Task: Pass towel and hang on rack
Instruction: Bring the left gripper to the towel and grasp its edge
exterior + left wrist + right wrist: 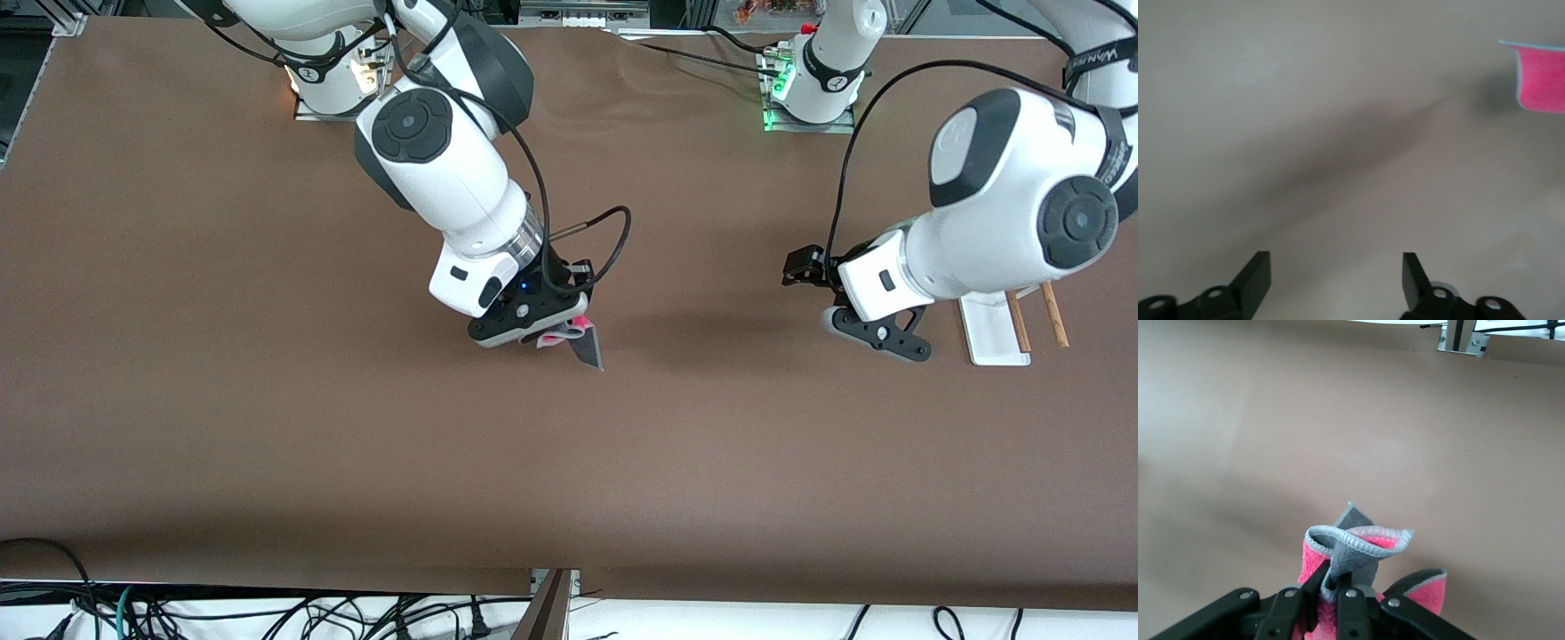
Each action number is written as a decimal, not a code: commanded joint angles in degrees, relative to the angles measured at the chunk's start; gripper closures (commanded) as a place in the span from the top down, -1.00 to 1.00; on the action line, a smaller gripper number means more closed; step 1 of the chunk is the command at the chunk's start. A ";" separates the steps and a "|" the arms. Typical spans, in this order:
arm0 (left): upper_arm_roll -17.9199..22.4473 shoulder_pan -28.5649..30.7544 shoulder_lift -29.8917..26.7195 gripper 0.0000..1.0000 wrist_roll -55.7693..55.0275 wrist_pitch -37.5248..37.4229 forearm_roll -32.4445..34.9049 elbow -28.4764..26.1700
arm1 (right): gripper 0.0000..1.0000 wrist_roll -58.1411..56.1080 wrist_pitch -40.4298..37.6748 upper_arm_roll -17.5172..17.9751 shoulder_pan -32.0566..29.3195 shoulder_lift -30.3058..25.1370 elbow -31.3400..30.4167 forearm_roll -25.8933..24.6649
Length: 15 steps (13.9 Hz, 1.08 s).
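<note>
My right gripper (558,338) is shut on the pink-red towel (580,340), which hangs crumpled from its fingers over the middle of the table; a grey corner points down. In the right wrist view the towel (1361,550) folds up from between the shut fingers (1351,587). My left gripper (805,267) is open and empty, high over the table beside the rack (996,333), whose white base and two brown rods (1054,313) show partly under the left arm. In the left wrist view the open fingers (1255,277) frame bare table, and the towel (1541,79) shows at the edge.
The brown table (267,427) spreads wide around both grippers. The arm bases (805,89) stand along the table's edge farthest from the front camera. Cables lie off the table's near edge.
</note>
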 commanded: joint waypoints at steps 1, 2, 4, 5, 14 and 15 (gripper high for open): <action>-0.25 0.29 3.47 1.00 12.10 3.06 -7.34 0.30 | -1.00 1.90 -0.15 1.76 0.28 -0.32 0.49 -0.02; -0.25 0.29 5.23 1.00 17.80 4.98 -11.12 -0.31 | -1.00 2.86 0.03 2.29 0.36 -0.32 0.49 -0.02; -0.51 -1.11 6.04 1.00 27.66 14.00 -16.23 -5.55 | -1.00 3.75 1.25 3.87 0.45 -0.32 0.49 -0.02; -2.34 -1.64 5.95 1.00 30.48 18.93 -17.64 -8.55 | -1.00 3.75 2.04 4.31 0.45 -0.32 0.49 -0.02; -10.53 -1.82 8.15 1.00 48.27 38.40 -27.76 -15.61 | -1.00 3.66 4.33 5.02 1.42 -0.24 0.40 -0.02; -10.88 -1.91 8.06 1.00 48.27 38.40 -28.20 -15.52 | -1.00 3.57 4.42 5.02 1.42 -0.15 0.40 -0.02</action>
